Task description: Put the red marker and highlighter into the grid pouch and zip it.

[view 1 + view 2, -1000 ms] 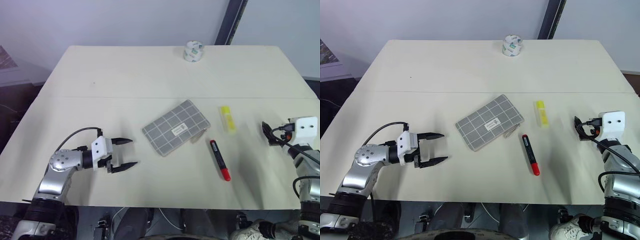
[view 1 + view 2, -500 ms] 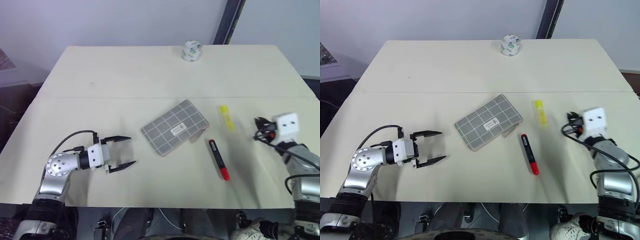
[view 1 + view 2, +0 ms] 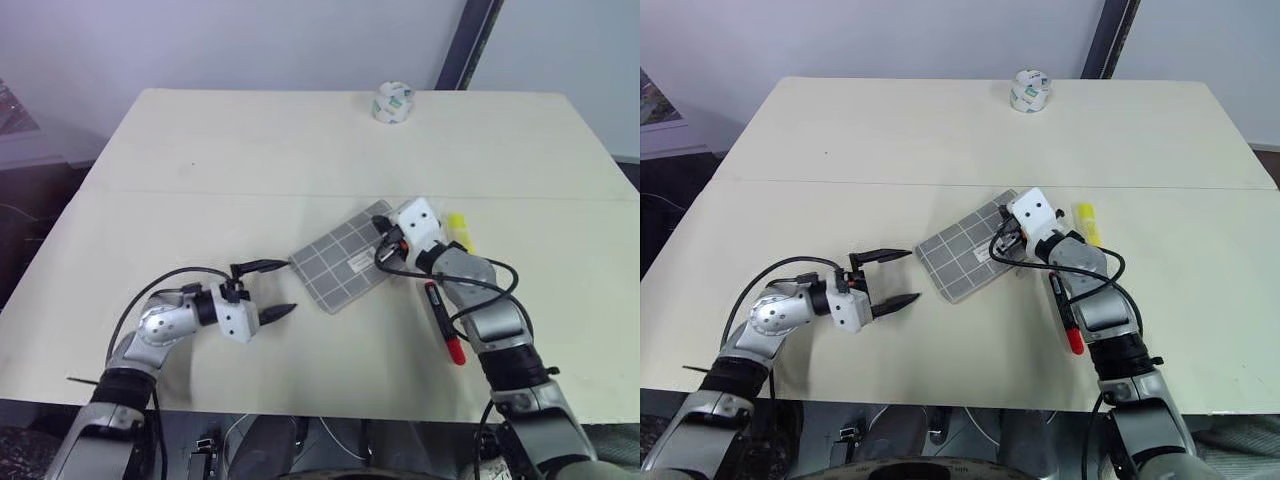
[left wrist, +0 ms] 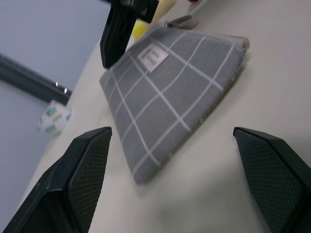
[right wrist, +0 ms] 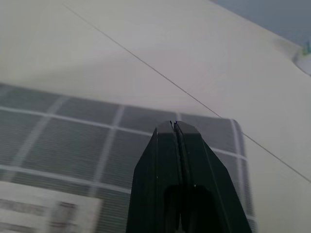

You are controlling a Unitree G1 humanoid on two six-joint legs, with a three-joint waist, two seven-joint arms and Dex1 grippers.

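The grid pouch (image 3: 340, 265) lies flat mid-table, grey with white lines and a white label (image 4: 153, 57). My right gripper (image 3: 1000, 246) is shut with nothing between its fingers (image 5: 176, 145). Its tips are over the pouch's right part near the label; whether they touch the fabric I cannot tell. My left gripper (image 3: 275, 290) stands open just left of the pouch, its fingers (image 4: 87, 167) facing the pouch's near corner. The red marker (image 3: 442, 320) lies right of the pouch, partly under my right arm. The yellow highlighter (image 3: 460, 230) lies beyond the marker.
A roll of tape (image 3: 392, 102) stands near the table's far edge. A seam (image 3: 200, 193) runs across the cream table top.
My right arm has swung from the table's right edge leftwards to above the pouch, and its fingers have shut. The left gripper has rolled and edged right towards the pouch.
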